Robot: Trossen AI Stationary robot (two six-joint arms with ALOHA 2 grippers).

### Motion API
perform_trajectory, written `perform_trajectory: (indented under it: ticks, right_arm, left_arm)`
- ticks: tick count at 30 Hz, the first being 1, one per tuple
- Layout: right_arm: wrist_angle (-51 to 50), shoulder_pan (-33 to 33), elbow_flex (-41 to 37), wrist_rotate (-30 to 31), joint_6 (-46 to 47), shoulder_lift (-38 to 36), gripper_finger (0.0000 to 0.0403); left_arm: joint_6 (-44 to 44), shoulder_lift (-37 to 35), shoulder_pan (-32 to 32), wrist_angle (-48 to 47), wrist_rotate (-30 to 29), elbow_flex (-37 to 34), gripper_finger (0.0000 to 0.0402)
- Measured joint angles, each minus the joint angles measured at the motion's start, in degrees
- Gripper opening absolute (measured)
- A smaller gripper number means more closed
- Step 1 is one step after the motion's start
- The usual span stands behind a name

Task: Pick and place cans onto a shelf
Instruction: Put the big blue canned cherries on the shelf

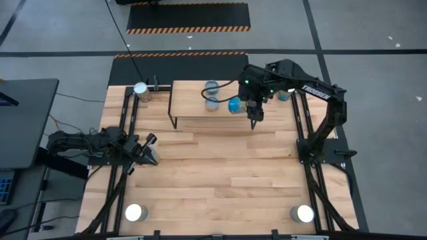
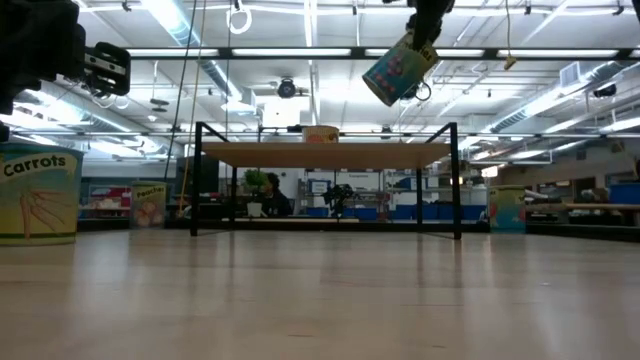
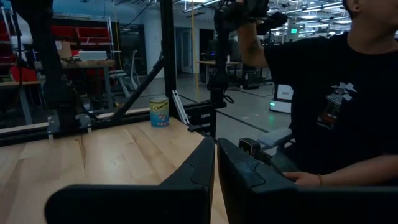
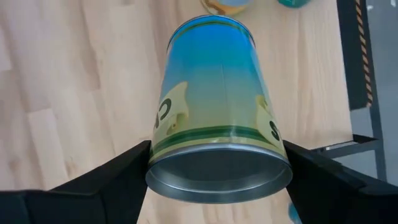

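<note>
High view shows the right claw point(image 1: 255, 119) over the front edge of the shelf point(image 1: 193, 107), near the shelf's right end. Its two fingers are clamped on a blue can point(image 4: 217, 106), one finger on each side of the can's body. In the right wrist view this can is between the dark fingers, with its metal end toward the camera and a green and yellow band near that end. In the low view the same can point(image 2: 398, 68) hangs tilted in the air, above the shelf board point(image 2: 325, 155) and not touching it.

On the shelf top stand two cans close to each other: one with a grey top point(image 1: 211, 87) and, just in front of it, a bluish one point(image 1: 211, 102). Another can point(image 1: 283, 95) is partly hidden behind the right arm. A silver-topped can point(image 1: 141, 89) stands on the desk point(image 1: 213, 180) at the far left corner, two more point(image 1: 135, 213) point(image 1: 304, 213) at the near corners.

The left claw point(image 1: 153, 148) is still in the air at the left side of the desk, fingers together and holding nothing. In the left wrist view a person in a dark shirt point(image 3: 336, 93) stands beside the desk.
</note>
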Motion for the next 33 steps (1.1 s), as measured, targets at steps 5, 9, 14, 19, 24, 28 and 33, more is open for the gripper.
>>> perform_trajectory:
  ticks: [5, 9, 14, 19, 24, 28, 33]
  right_arm:
    - [-0.05, 4.79, -1.30, -3.80, 1.98, -1.56, 0.0332]
    - [0.03, 9.64, -5.22, -3.97, 4.83, -1.82, 0.0332]
    - [0.96, 15.87, -14.56, -5.11, 8.68, -1.70, 0.0332]
    - [6.91, 21.35, -26.77, -7.87, 12.82, -1.58, 0.0332]
    - [13.47, 24.75, -37.11, -12.85, 17.80, -1.56, 0.0332]
    - [12.96, 26.00, -42.68, -14.23, 24.32, -1.56, 0.0332]
    - [14.01, 26.06, -45.91, -15.89, 28.04, -0.08, 0.0332]
  left_arm:
    - [0.01, 0.00, 0.02, 0.00, -0.02, -0.02, 0.0027]
    - [0.01, 0.00, 0.01, 0.00, -0.02, 0.00, 0.0027]
    - [0.00, 0.00, 0.01, 0.00, -0.02, -0.01, 0.0027]
    - [-0.02, 0.00, 0.01, 0.00, -0.01, 0.00, 0.0027]
    - [0.01, 0.00, 0.00, 0.00, -0.02, -0.01, 0.0027]
    - [0.01, 0.00, 0.00, 0.00, -0.02, 0.00, 0.0027]
    - [0.00, 0.00, 0.00, -0.01, -0.02, -0.01, 0.0027]
